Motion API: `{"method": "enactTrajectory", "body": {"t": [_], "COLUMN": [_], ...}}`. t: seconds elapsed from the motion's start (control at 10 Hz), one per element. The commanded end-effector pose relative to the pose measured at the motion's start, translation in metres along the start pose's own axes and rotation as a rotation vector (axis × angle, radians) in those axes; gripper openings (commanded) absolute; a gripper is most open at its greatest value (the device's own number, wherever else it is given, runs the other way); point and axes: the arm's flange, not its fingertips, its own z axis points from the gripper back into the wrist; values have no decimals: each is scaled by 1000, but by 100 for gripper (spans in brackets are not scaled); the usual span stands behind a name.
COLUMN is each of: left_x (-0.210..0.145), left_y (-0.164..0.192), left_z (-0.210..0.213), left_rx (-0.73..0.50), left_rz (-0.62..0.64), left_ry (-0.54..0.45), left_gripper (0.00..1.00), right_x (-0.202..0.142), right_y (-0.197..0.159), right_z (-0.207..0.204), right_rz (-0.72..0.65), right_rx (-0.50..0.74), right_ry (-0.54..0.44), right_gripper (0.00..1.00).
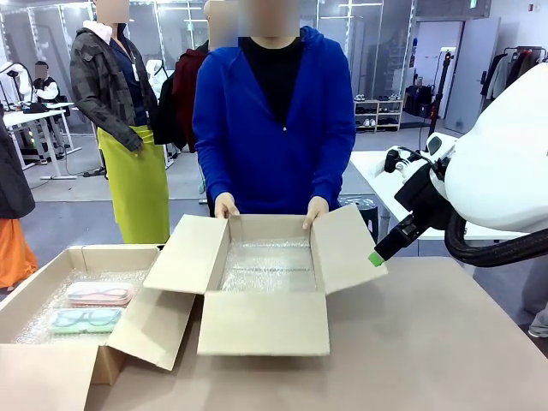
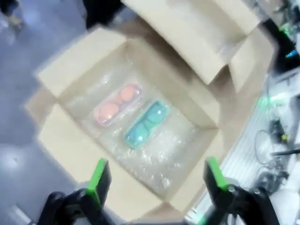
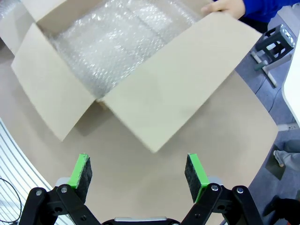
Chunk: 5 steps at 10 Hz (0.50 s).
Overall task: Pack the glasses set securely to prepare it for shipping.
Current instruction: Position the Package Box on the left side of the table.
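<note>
Two cases, pink case (image 2: 117, 105) and mint case (image 2: 146, 123), lie side by side on bubble wrap (image 2: 164, 154) in the left box (image 2: 65, 154), straight ahead of the left hand (image 2: 157, 180), whose fingers stand wide with nothing between them. They look light, stiff and slick, with clear lids that could scratch or crack; best pinched across the narrow width at mid-length. Right hand (image 3: 138, 171) is likewise spread and empty, before the middle box (image 3: 178, 98).

1. Two boxes: left box (image 1: 34, 295) and middle box (image 1: 265, 321).
2. Two cases: pink case (image 1: 100, 293), green case (image 1: 85, 319).
3. Two bubble-wrap linings, one in each box.
4. Two hands on the middle box's far side.
</note>
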Motion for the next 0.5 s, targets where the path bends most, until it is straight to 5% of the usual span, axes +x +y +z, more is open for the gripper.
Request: {"method": "enactTrajectory", "body": {"t": [0.0,0.4], "left_x": [-19,-16], "left_y": [-58,-137], "left_z": [-31,-57], "left_rx": [119,156], "left_rz": [-160,-349], "left_ry": [19,63], "left_gripper": [100,100], "right_x": [1,1], "right_y": [3,3], "right_z": [-1,-1], "right_rz": [-13,-13], "right_rx": [-7,-7], "right_ry": [0,0], "right_gripper": [100,100]}}
